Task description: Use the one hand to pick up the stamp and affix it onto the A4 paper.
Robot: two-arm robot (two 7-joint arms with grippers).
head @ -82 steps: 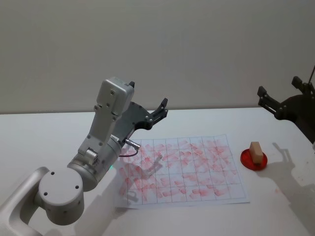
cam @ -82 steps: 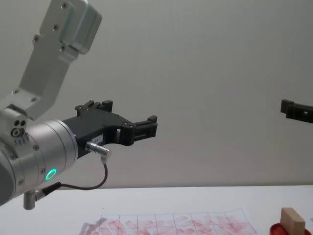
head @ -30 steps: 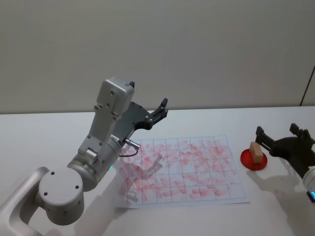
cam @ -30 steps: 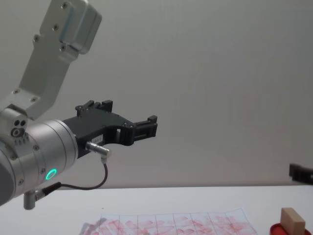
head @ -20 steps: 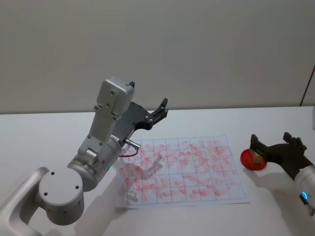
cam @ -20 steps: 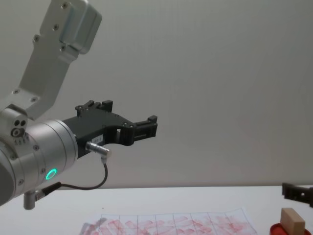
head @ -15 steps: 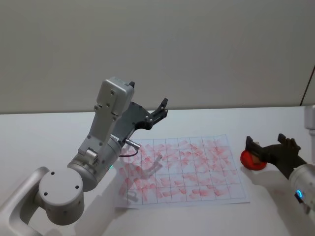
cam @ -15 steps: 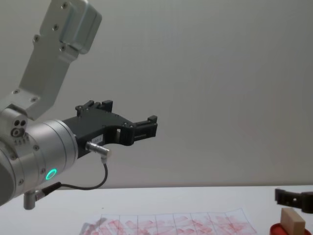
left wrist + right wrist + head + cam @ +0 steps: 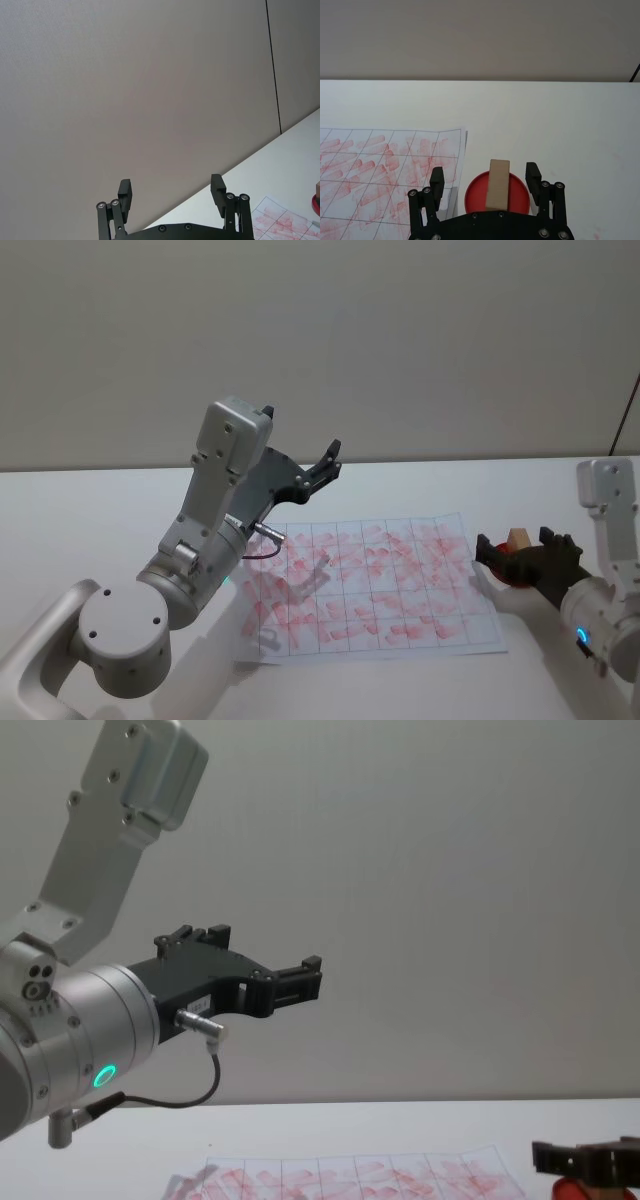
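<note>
Head: right pincer [image 9: 515, 545] is straddling the stamp [image 9: 518, 536], spread wide for a grasp, having swung in from high right | Left wrist: left pincer [image 9: 171, 190] is idling wide, aloft | Right wrist: stamp is standing between its fingers untouched, on the ink pad [image 9: 475, 200], paper [image 9: 385, 155] just beside | Chest: right pincer is sitting lower than before, near the surface [image 9: 400, 1120].

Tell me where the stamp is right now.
In the right wrist view, the stamp stands upright on the red ink pad on the robot's right, just off the A4 paper, between the fingers of the open right gripper.
</note>
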